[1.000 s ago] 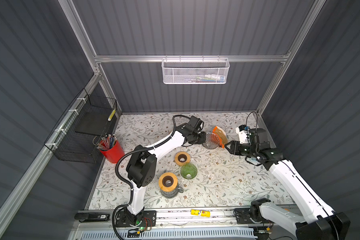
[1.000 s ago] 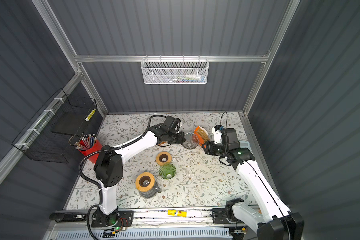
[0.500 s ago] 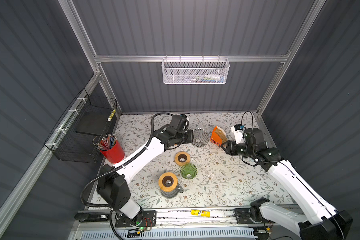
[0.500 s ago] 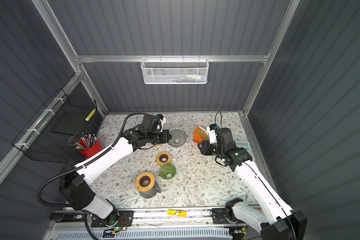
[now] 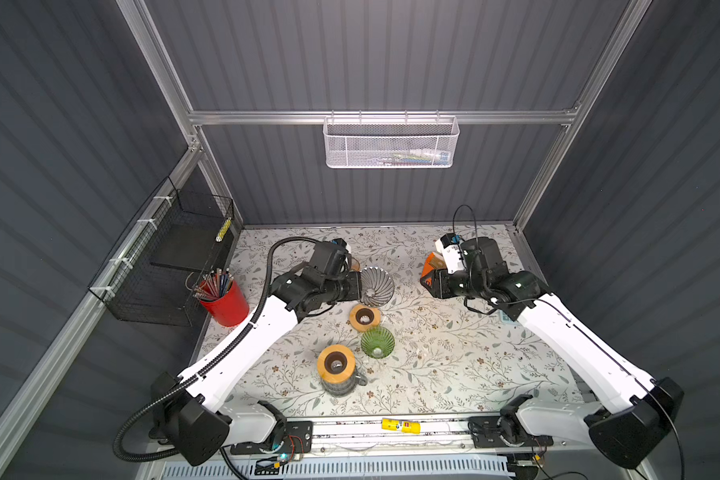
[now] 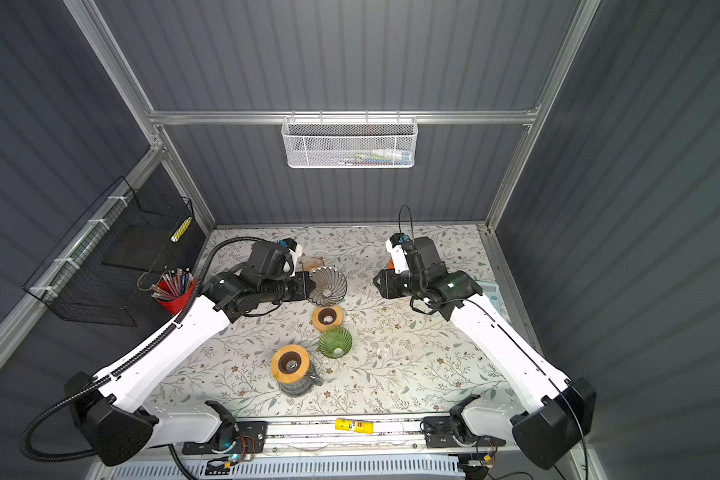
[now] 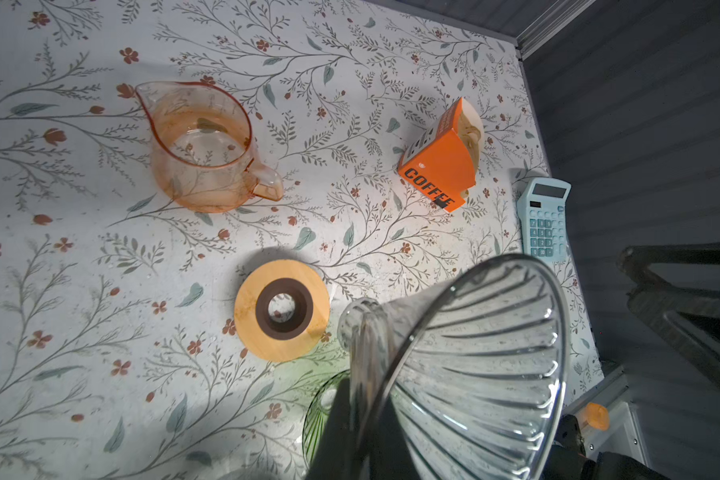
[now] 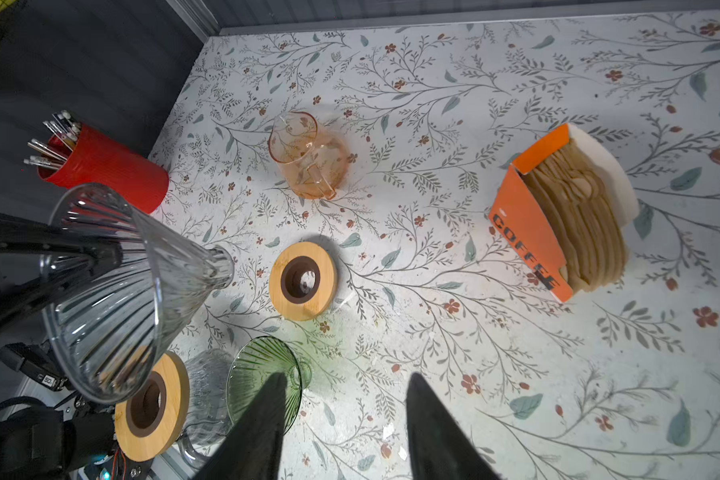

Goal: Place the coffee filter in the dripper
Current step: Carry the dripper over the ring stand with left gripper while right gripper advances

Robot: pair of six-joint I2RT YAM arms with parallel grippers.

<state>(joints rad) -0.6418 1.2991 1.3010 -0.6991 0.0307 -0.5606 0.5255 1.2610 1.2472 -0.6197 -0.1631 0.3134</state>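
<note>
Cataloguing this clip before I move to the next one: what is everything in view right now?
clear dripper: one, clear glass, held tipped sideways above the table
green dripper: one, green, table centre
carafe: one, clear glass, front of centre
wooden rings: two, tan, one mid-table, one on the carafe
pitcher: one, orange-tinted glass, toward the back
filter box: one, orange, back right, brown filters inside
calculator: one, pale blue, right edge
red cup: one, red, left edge, holds pencils
wire basket: one, black, left wall
mesh basket: one, white, back rail
yellow tube: one, yellow, front rail
left gripper: one, black, shut on the clear dripper
right gripper: one, black, open and empty
</note>
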